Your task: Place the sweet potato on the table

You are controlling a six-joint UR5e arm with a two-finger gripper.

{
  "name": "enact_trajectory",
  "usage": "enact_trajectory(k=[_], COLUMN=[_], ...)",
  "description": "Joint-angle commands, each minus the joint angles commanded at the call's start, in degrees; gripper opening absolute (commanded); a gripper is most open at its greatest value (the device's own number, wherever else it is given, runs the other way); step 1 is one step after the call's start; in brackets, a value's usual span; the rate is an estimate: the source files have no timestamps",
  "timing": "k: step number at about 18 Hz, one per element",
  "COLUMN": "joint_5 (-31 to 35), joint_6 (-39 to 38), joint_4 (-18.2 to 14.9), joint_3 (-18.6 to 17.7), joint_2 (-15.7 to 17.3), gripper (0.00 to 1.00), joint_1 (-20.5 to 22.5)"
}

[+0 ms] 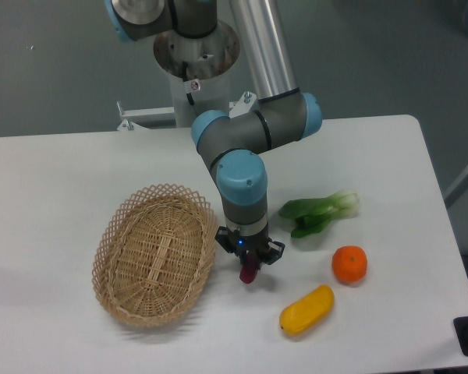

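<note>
My gripper (248,267) points straight down over the white table (62,171), just right of the wicker basket. It is shut on the sweet potato (249,273), a small dark purple-magenta tuber whose lower end sticks out below the fingers. The tuber hangs close to the tabletop; I cannot tell whether it touches. Its upper part is hidden by the fingers.
An oval wicker basket (156,253) lies to the left of the gripper. A yellow-orange oblong fruit (306,310) lies at the front right, a round orange (349,263) to the right, and a green leafy vegetable (320,213) behind it.
</note>
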Motion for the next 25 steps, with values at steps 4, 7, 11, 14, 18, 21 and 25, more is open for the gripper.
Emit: enact_trajectory(k=[4, 7, 11, 14, 18, 21, 25], joint_5=[0.44, 1.05, 1.23, 1.23, 1.32, 0.54, -0.08], joint_6=[-0.26, -0.36, 1.57, 8.93, 22.02, 30.39, 38.13], joint_4=[-0.18, -0.26, -0.53, -1.31, -4.3, -8.42, -14.14], joint_3=[2.19, 5.0, 11.85, 15.11, 16.53, 16.44, 15.21], joint_2=[0.62, 1.23, 1.49, 2.63, 4.04, 6.32, 10.27], gripper=[1.0, 1.0, 1.0, 1.0, 1.0, 1.0, 1.0], joint_1=[0.09, 0.17, 2.54, 6.14, 12.9, 18.7, 25.03])
